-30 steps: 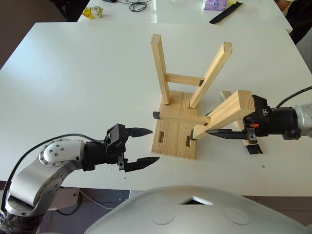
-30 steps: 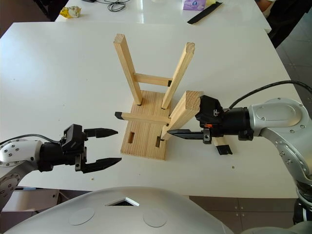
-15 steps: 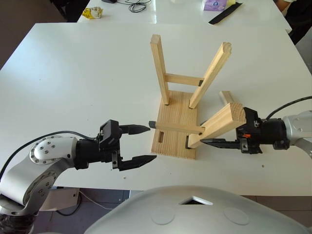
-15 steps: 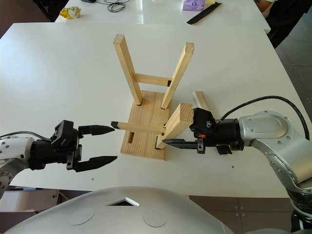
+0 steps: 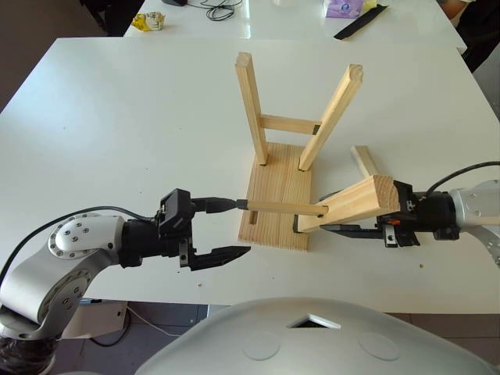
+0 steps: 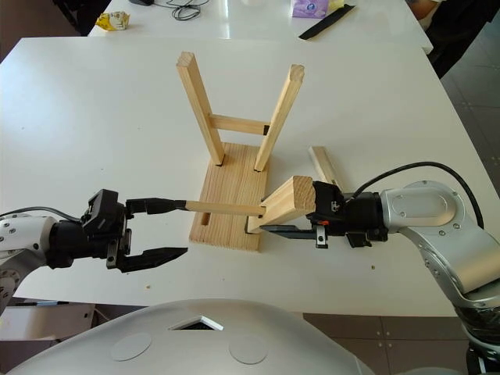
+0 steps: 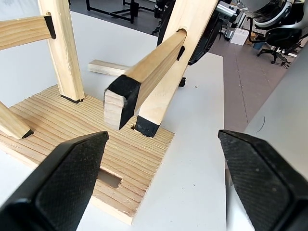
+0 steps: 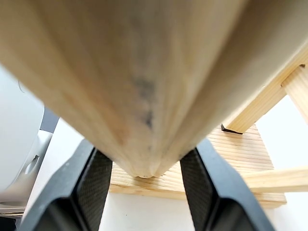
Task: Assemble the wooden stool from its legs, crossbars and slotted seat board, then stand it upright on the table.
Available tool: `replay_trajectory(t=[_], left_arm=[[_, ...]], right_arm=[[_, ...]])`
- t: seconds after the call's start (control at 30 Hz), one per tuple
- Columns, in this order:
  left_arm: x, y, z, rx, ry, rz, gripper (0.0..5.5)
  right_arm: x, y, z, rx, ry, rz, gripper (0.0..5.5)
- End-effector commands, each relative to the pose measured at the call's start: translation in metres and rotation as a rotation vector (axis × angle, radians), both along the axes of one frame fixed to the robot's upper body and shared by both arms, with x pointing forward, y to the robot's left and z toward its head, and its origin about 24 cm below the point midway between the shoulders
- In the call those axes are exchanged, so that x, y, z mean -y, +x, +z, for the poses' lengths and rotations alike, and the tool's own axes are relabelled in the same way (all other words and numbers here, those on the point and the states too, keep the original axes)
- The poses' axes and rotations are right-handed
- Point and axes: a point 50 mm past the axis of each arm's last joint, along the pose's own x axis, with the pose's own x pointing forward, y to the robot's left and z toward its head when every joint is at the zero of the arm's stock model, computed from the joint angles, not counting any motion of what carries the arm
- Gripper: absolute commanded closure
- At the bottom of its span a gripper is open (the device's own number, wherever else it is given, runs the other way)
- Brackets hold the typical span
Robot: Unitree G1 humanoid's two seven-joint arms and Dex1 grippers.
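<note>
My right end effector (image 5: 344,219) grasping leg (image 5: 353,202), likely light, rigid | left end effector (image 5: 237,228) released; I'd take crossbar (image 5: 281,208) near its tip.

Office-like lab: white tables (image 5: 101,101), loose cables (image 5: 223,9), swivel chairs (image 7: 283,37).

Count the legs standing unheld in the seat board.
2: left pale wooden leg and right pale wooden leg, at the slotted wooden seat board's far end. A third leg leans in the right tool.
</note>
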Motion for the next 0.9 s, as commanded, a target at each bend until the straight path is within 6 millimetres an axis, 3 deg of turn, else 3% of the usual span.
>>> replay_trajectory(t=[0.03, 0.23, 0.5, 0.7, 0.9], left_arm=[[-0.006, 0.006, 0.001, 0.009, 0.032, 0.006, 1.26], [-0.027, 0.021, -0.006, -0.002, 0.06, 0.091, 1.26], [-0.055, 0.027, -0.031, -0.053, 0.118, 0.193, 1.26], [-0.051, 0.028, -0.05, -0.047, 0.164, 0.192, 1.26], [-0.043, 0.03, -0.05, -0.028, 0.149, 0.175, 1.26]], right_arm=[[0.006, -0.001, -0.018, -0.063, -0.091, -0.06, 3.48], [0.006, 0.004, -0.019, -0.086, -0.113, -0.078, 3.48], [0.015, 0.021, -0.019, -0.053, -0.19, -0.142, 3.48], [0.015, 0.024, -0.02, -0.051, -0.205, -0.138, 3.48], [0.015, 0.028, -0.02, -0.047, -0.212, -0.132, 3.48]])
